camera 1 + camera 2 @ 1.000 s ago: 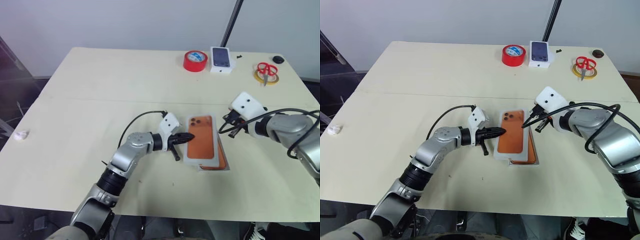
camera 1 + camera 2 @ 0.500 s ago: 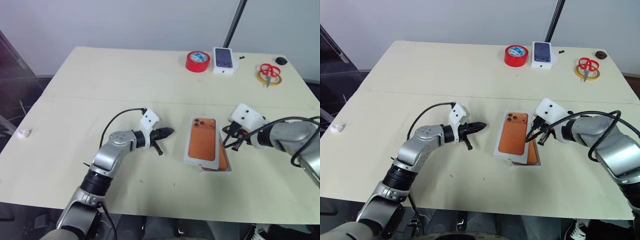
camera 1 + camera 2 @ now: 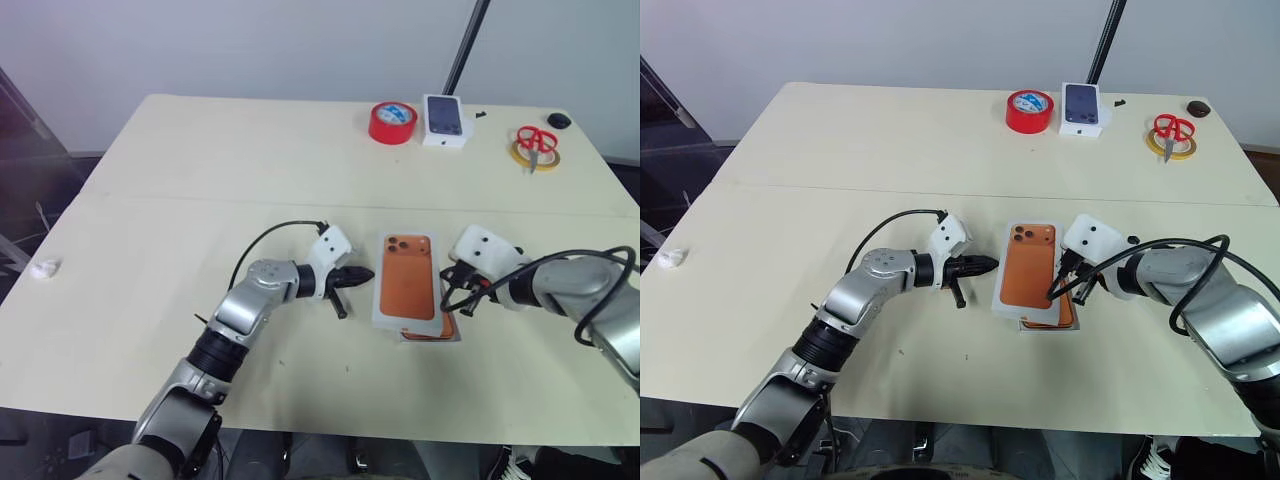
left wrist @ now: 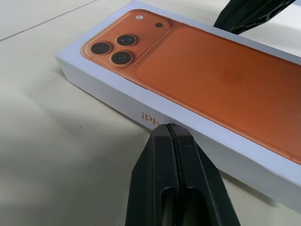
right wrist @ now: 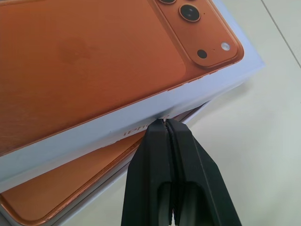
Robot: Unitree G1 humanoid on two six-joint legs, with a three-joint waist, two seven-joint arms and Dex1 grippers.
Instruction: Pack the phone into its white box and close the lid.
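Now we're seeing both grippers, left (image 4: 172, 129) and right (image 5: 163, 123), pinched closed, empty, tips flanking the lid (image 3: 407, 290) sitting askew over the phone (image 5: 70, 183).

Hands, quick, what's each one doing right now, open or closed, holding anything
Left hand: closed, holding nothing, tip near the lid's side.
Right hand: closed, holding nothing, tip at the lid's other side.

You're seeing the lid (image 3: 405, 277) covering most of the phone (image 5: 70, 188); the white box (image 3: 432, 338) underneath is staying mostly hidden.
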